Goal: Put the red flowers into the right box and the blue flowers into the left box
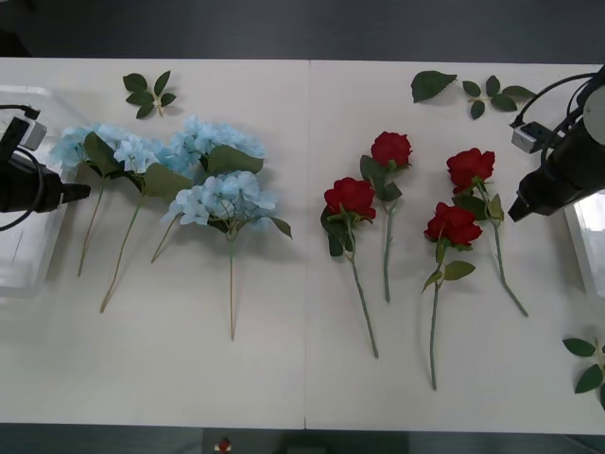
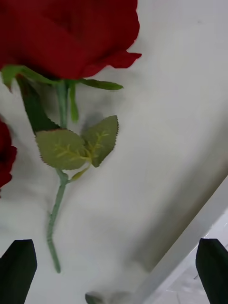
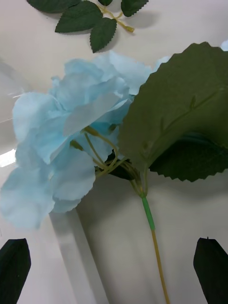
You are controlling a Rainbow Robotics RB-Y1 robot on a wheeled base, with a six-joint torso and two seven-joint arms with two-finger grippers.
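Flowers all on tabletop (image 1: 302, 378): blue flowers (image 1: 203, 170) at 9 o'clock, red flowers (image 1: 416, 199) at 3. Left gripper (image 3: 114, 270) over left box (image 1: 24, 274), right gripper (image 2: 114, 270) beside right box (image 1: 591, 236); fingers wide, empty.

Four red flowers (image 1: 406, 203), deep-red rose blooms on thin green stems, lie flat and spread apart right of the table's middle, near the right box (image 1: 593, 248) at the table's edge. The blue flowers (image 1: 180, 165), fluffy pale clusters with large leaves, lie overlapping beside the left box (image 1: 28, 255).
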